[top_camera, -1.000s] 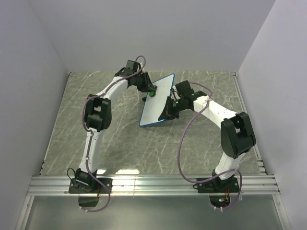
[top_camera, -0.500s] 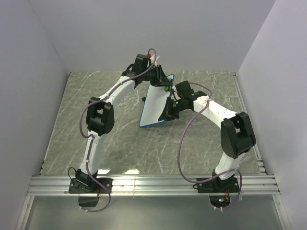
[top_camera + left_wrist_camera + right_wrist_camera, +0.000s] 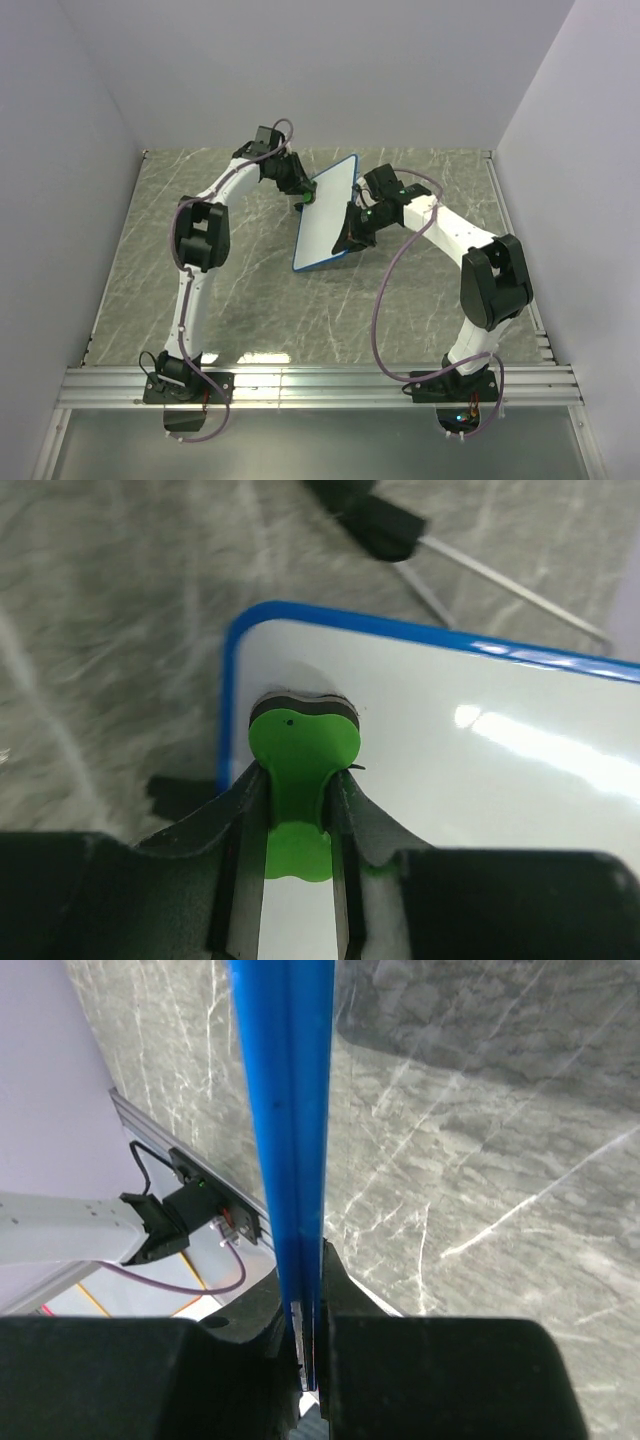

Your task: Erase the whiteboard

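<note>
Toward the far edge, mid-table: the whiteboard [image 3: 328, 215] stands tilted, its long axis running roughly far to near.
Right gripper [image 3: 352, 232]: clamped on the board's right rim and bracing it for you.
Left gripper [image 3: 297, 780]: narrowly parted, pinching the green eraser [image 3: 303, 742], whose pad presses the face beside a rounded corner.
Relation: the rest of the face lies right of and nearer than the eraser, so your left arm does the sweeping.
Hidden: you can make out no marks, and the wrist view cuts off most of the face.

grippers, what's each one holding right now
Left gripper: shut on the green eraser, pressed against the whiteboard.
Right gripper: shut on the whiteboard's blue rim.
</note>
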`<move>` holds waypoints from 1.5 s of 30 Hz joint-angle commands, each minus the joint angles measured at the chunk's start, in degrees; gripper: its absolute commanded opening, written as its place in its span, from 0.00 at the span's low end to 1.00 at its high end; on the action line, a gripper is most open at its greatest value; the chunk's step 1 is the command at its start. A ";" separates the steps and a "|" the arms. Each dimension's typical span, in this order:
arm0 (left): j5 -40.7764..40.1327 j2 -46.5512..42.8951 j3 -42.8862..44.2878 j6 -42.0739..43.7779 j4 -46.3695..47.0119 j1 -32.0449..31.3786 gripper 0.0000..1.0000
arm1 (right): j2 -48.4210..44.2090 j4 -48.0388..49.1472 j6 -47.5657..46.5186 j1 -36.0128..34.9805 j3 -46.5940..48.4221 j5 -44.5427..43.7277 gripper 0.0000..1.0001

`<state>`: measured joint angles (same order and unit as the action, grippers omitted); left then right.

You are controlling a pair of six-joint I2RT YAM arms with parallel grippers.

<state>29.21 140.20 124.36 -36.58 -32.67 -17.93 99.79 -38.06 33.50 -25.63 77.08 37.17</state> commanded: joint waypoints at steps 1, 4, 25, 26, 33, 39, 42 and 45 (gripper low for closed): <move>-3.10 -3.26 -2.00 3.70 -3.73 -0.88 0.00 | -2.84 6.42 -5.73 0.74 6.68 3.79 0.00; -4.69 -9.21 -5.61 3.80 -1.71 0.53 0.00 | -4.25 6.95 -3.44 3.11 8.70 2.30 0.00; -12.07 -22.96 -25.14 4.23 2.88 12.57 0.00 | 1.72 -2.98 11.77 6.03 23.12 -20.29 0.00; -12.07 -22.43 -24.60 4.49 1.57 12.57 0.00 | 1.90 -3.16 11.94 5.68 22.94 -20.12 0.00; -11.11 -25.15 -28.73 4.41 3.84 12.57 0.00 | 2.34 1.32 16.42 3.66 17.59 -17.31 0.00; -11.28 -26.73 -31.28 5.46 3.92 12.57 0.00 | 3.66 4.05 20.90 2.86 16.88 -14.14 0.00; -11.46 -27.17 -31.81 5.99 3.75 12.57 0.00 | 3.84 4.14 22.66 2.86 17.93 -13.44 0.00; -11.46 -27.44 -32.16 5.99 3.92 12.57 0.00 | 4.10 3.88 23.98 3.21 19.42 -13.53 0.00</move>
<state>17.85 116.64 92.55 -32.08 -29.98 -5.43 105.27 -39.64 55.88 -22.26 93.38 22.17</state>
